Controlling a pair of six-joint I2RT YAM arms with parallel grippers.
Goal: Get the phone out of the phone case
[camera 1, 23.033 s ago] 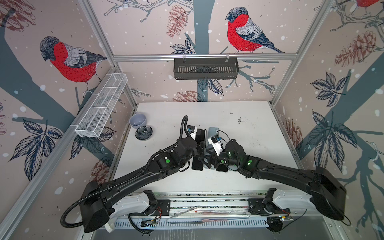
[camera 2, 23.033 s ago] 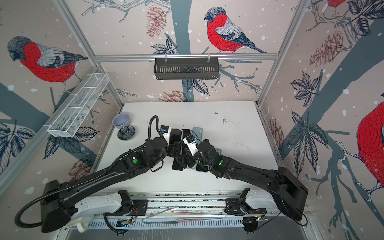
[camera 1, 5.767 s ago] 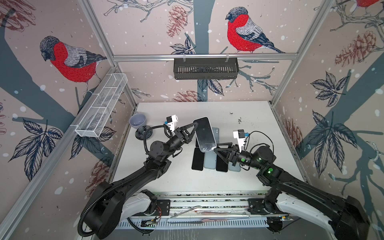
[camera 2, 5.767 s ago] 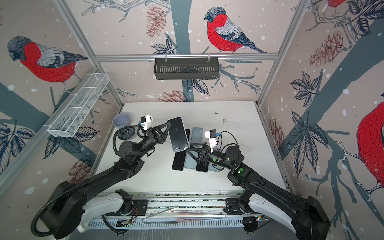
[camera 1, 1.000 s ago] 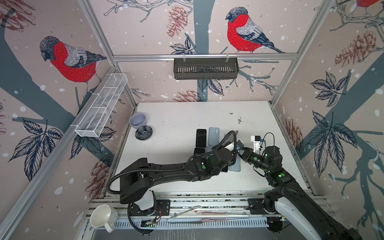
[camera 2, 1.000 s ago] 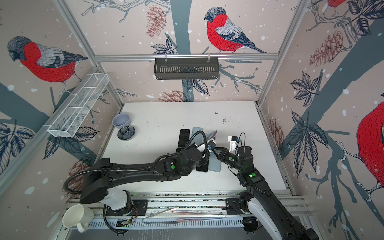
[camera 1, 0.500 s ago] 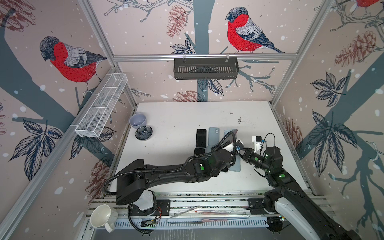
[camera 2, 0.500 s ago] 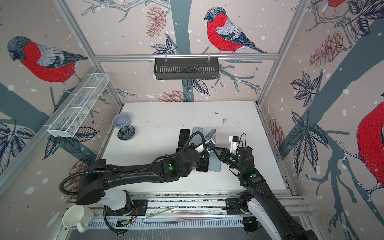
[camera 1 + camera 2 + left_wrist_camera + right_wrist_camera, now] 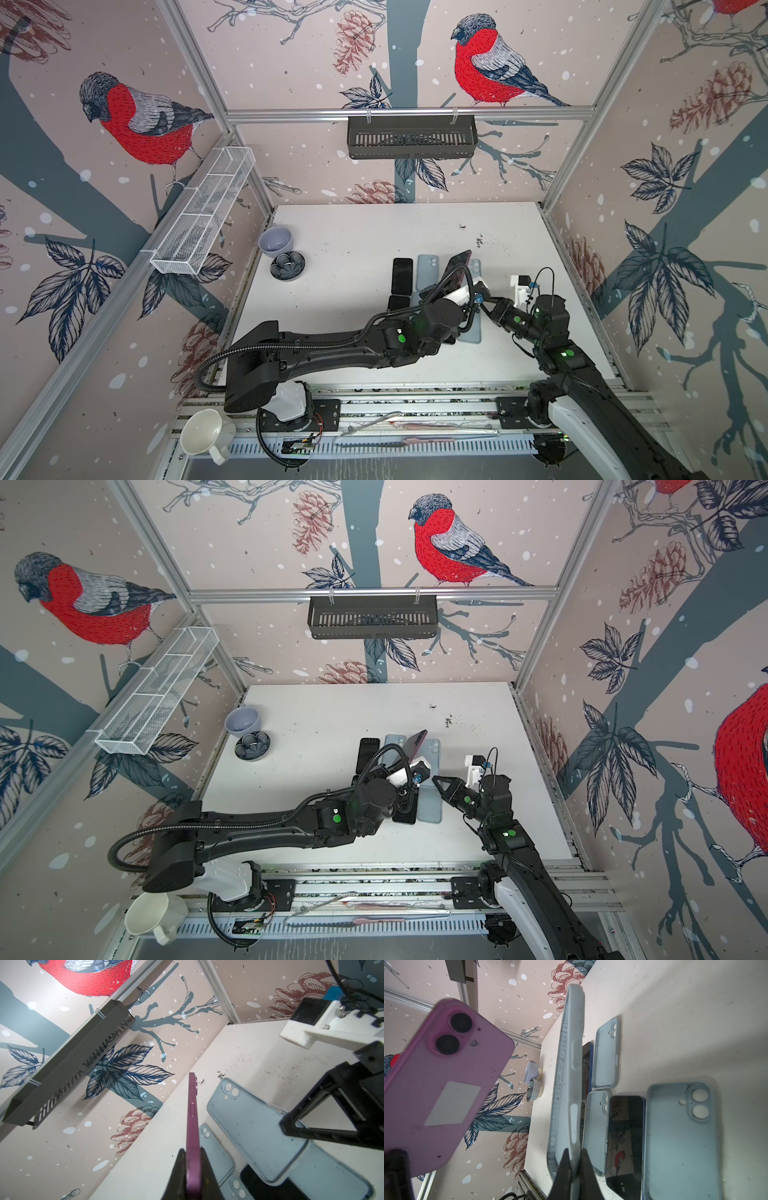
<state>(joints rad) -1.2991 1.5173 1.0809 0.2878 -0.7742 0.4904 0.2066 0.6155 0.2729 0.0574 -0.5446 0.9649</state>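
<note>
left gripper (image 9: 193, 1157): pinching phone (image 9: 192, 1113) by its end, edge-on | right gripper (image 9: 574, 1157): pinching empty case (image 9: 569, 1064) wall | phone apart, beside case

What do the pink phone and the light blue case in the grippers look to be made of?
Pink phone: back looks like frosted glass or matte plastic, a soft sheen with no sharp reflections; its side rail looks like satin metal, not certain. Light blue case: likely soft silicone or rubbery plastic, dull finish, moulded button bumps, dust specks clinging inside.
</note>
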